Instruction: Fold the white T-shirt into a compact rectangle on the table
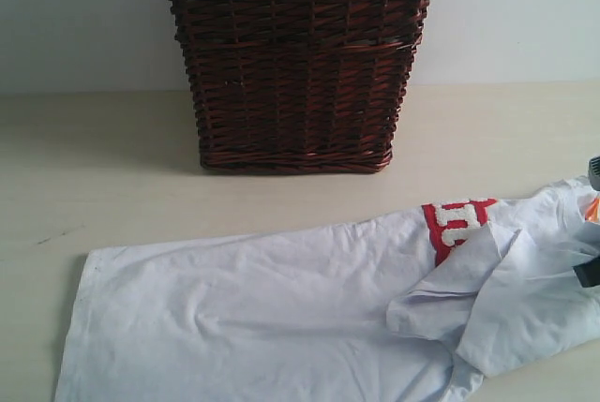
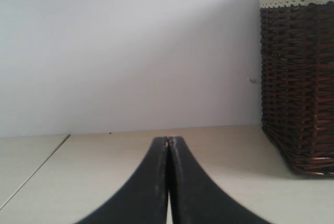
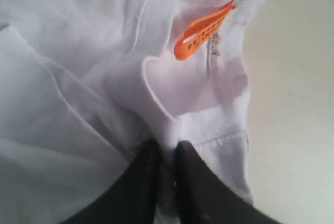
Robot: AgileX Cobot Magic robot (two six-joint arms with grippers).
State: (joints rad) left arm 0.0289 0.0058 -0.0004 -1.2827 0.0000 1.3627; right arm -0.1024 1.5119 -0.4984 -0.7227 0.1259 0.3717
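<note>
The white T-shirt [image 1: 262, 299] lies spread along the front of the table [image 1: 94, 186], its hem to the left. Its red chest band [image 1: 457, 224] shows near the right, and a sleeve is folded over the body there. The orange neck tag [image 3: 202, 32] sits by the collar. My right gripper [image 3: 168, 148] is at the shirt's collar end, its dark fingers opening to let go of a fold of white cloth; in the exterior view only a dark bit of it shows at the right edge. My left gripper [image 2: 168, 140] is shut with nothing in it, well above bare table, out of the exterior view.
A tall dark-brown wicker basket [image 1: 295, 65] with a lace-trimmed liner stands at the back middle, against the white wall. In the left wrist view the basket [image 2: 300, 78] stands off to one side of the left gripper. A seam in the tabletop [image 2: 36, 166] runs nearby.
</note>
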